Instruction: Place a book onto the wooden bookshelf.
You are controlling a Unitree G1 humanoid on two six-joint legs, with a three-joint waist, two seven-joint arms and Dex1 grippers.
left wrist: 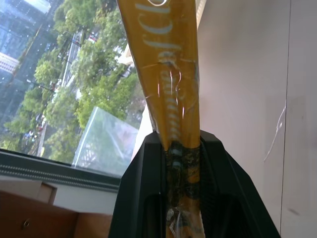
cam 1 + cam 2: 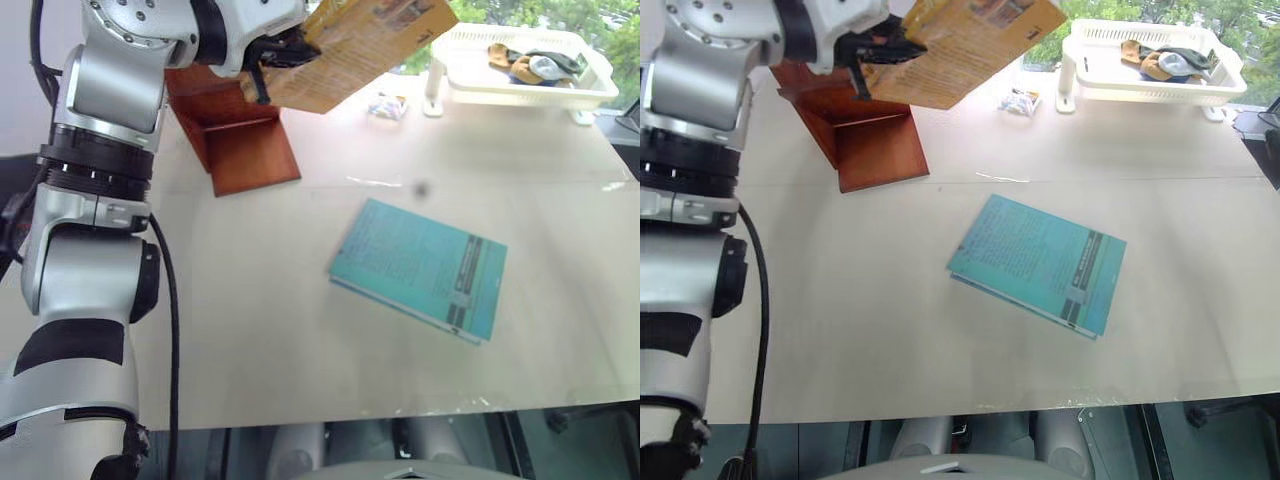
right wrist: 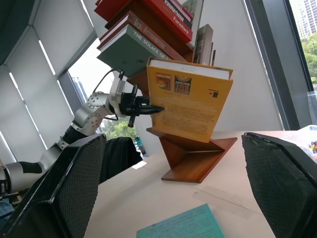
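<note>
The left pincer is clamped on the book, its 2 black fingers pressed flat against either side of the lettered yellow spine. The book is held up off the tabletop, tilted, with its yellow-orange cover and dark text facing the head camera. From the right wrist view the same book hangs in front of the wooden bookshelf, close to it, at about the height of a lower compartment, with 2 small pictures in one upper corner of the cover; whether book and shelf touch cannot be told. Other books already lie stacked on the shelf's upper steps.

The right pincer stands with its 2 dark fingers wide apart and nothing between them, raised above the tabletop and aimed toward the shelf.

In the head views the reddish-brown base of the bookshelf sits at the far left of the tabletop, just under the held book. A thinner teal book lies flat near the middle of the tabletop, well apart from the shelf. At the far right edge stands a white plastic tray on short legs, holding some small items, and a small packet lies just beside it.
</note>
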